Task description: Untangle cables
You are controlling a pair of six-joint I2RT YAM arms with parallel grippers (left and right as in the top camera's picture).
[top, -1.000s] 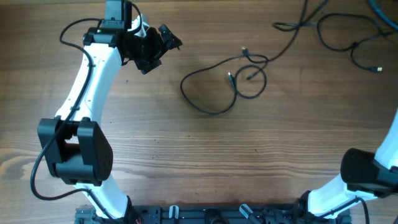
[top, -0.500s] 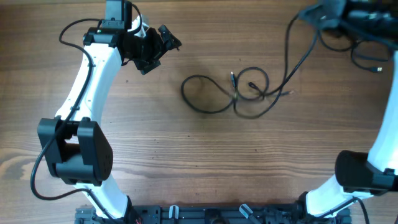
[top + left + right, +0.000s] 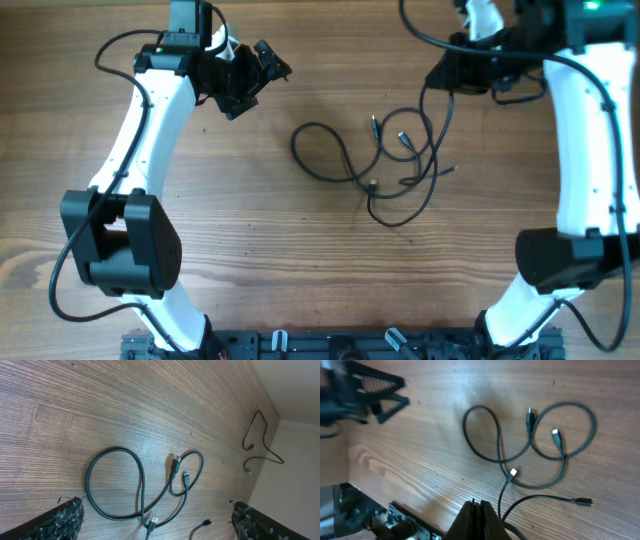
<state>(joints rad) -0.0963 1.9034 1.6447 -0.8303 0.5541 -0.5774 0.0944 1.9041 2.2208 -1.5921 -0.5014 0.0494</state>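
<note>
Thin black cables lie looped over one another mid-table, one silver plug [image 3: 372, 185] at the crossing. From the right wrist view the loops [image 3: 497, 440] and plug ends lie spread below. My right gripper [image 3: 441, 76] [image 3: 477, 504] hovers at the back right, shut on two cable strands that hang from it down to the tangle; one ends in a small plug [image 3: 585, 502]. My left gripper [image 3: 255, 88] [image 3: 158, 523] is open at the back left, clear of the cables [image 3: 88, 482], with nothing between its fingers.
Another thin black cable [image 3: 260, 435] lies alone near the table's far edge. A black rail [image 3: 330, 345] runs along the front edge between the arm bases. The left arm [image 3: 140, 130] stretches down the left side, the right arm [image 3: 585, 140] down the right.
My right arm swung in from the right edge to the back right, dragging cable strands with it. The tangle reshaped and spread toward the front. The left arm stayed still.
</note>
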